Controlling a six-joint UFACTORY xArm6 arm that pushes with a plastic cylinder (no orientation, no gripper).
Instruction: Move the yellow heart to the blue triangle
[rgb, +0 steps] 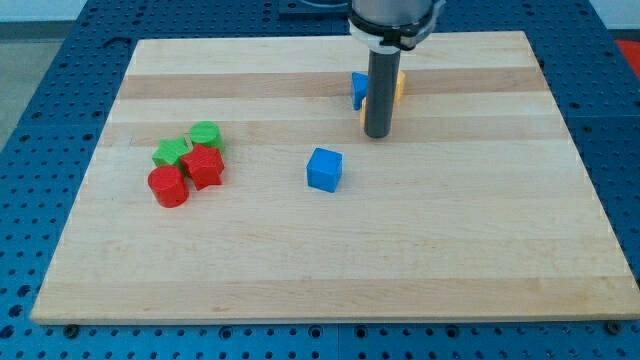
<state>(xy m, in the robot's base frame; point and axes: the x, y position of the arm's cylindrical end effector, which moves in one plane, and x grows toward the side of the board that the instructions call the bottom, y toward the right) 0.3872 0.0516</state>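
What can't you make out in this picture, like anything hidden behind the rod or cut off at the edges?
- Yellow heart, camera view: only parts show at the rod's right and left; its shape is hidden by the rod.
- Blue triangle, camera view: partly covered by the rod; whether it touches the heart cannot be told.
- My tip: stands just below both blocks; contact cannot be told.
- The arm: cut off by the view's top.

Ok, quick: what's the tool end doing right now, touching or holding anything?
My tip: a bare rod with no pincer, holding nothing. It stands just below the blue block and yellow block, which the rod partly hides; contact cannot be told.
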